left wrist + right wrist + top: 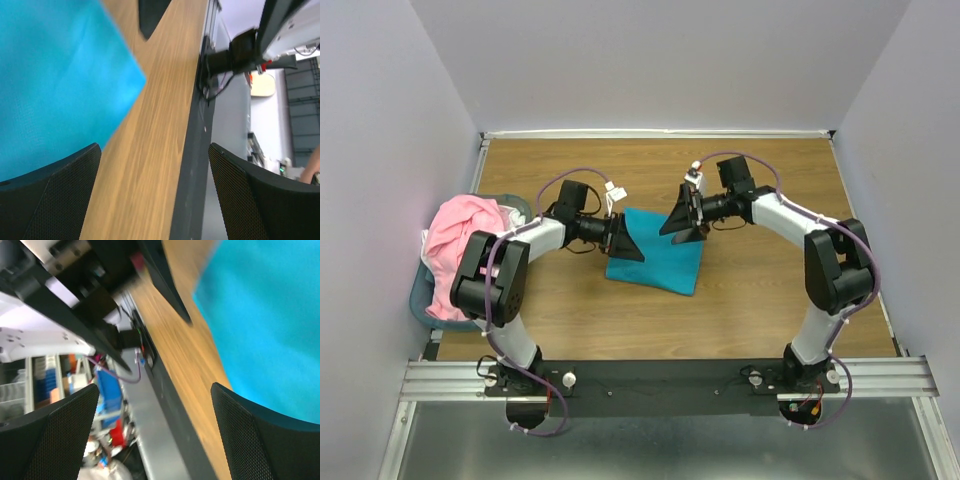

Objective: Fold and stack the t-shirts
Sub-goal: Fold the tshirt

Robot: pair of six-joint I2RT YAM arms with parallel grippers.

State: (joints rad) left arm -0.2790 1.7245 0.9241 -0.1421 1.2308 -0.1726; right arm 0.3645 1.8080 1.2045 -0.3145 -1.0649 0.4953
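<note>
Top external view: teal t-shirt (pixel 658 262) lies mid-desk (pixel 750 300) as a compact folded rectangle, btwn the two claws.
Pink t-shirt (pixel 460 240): bunched and unfolded, heaped in and over the basket (pixel 420 292) at the desk's left edge, well apart from the teal one.
Left claw (pixel 625 243): over the teal's left edge. Its wrist view shows fingers (pixel 55 200) spread wide w/ nothing btwn them, only cloth and wood beneath.
Right claw (pixel 685 222): over the teal's far edge. Fingers (pixel 265 440) also spread wide, empty.
Step in hand: looks to me like the teal fold is done or close to it, w/ neither claw holding cloth. Pink not yet started, so roughly halfway.
Next move: you'd prob. send the left arm to the basket, it's nearest. Pinch an outer fold of the pink, lift it clear of the rim, and spread it flat on bare wood before folding. It goes onto the teal last. Soft cotton will sag and drag, so give it height.
Height: both claws hover above the teal, not touching it.
Hidden: pink's collar, sleeves and hem can't be told apart. Basket is mostly covered by the pink and the left elbow. Part of the teal's left edge sits under the left claw.
Blur: both wrist views are tilted and smeared, so the teal's edges read soft.
</note>
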